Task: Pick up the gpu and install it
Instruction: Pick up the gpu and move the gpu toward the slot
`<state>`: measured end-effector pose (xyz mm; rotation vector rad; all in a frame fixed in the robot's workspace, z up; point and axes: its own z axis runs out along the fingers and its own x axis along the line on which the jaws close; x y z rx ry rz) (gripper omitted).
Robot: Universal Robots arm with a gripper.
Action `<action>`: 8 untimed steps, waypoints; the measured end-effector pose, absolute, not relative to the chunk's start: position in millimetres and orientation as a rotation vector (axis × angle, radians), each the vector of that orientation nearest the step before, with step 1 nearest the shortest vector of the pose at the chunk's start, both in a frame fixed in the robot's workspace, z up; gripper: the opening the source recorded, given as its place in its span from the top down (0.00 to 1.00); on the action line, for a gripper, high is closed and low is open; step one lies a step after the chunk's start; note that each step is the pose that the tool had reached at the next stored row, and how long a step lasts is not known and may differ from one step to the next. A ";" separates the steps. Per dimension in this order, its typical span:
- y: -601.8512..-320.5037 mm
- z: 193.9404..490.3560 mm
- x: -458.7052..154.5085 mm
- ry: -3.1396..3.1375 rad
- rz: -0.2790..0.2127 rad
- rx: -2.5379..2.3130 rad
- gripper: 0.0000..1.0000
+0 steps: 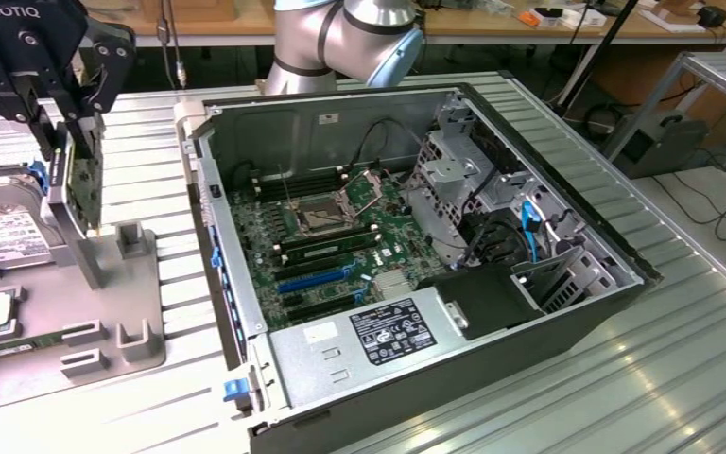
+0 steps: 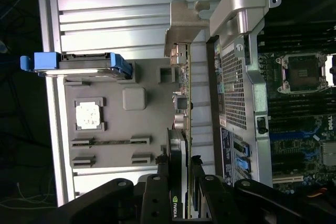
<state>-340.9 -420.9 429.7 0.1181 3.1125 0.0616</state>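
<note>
Fingers (image 2: 197, 171): I am seeing the gripper (image 1: 71, 149) pinching narrowly on the graphics card (image 1: 83, 194).
Card: it is hanging upright over the gray tray (image 1: 124, 303), beside the open computer case (image 1: 527, 359).
Hidden: my wrist view is catching the card edge-on, so its faces are unreadable.

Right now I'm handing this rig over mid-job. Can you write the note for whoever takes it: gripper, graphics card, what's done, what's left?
Gripper: shut on the graphics card, one finger on each face.
Card: held on edge over the gray tray, to the exterior view's left of the open computer case. Its metal bracket is at the end away from the fingers.
Done: the card is gripped. I cannot tell if it is fully clear of its tray holder.
Left: the card is not yet in the case. The blue slots on the board have no card in them.
</note>
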 end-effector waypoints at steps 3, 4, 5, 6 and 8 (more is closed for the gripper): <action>-420.9 429.7 -339.9 3.113 0.062 0.118 0.73; -420.9 429.8 -339.2 3.113 0.061 0.118 0.73; -420.9 429.7 -338.3 3.112 0.061 0.118 0.73; -420.9 429.7 -337.5 3.112 0.062 0.118 0.73; -420.9 429.7 -337.1 3.112 0.061 0.118 0.73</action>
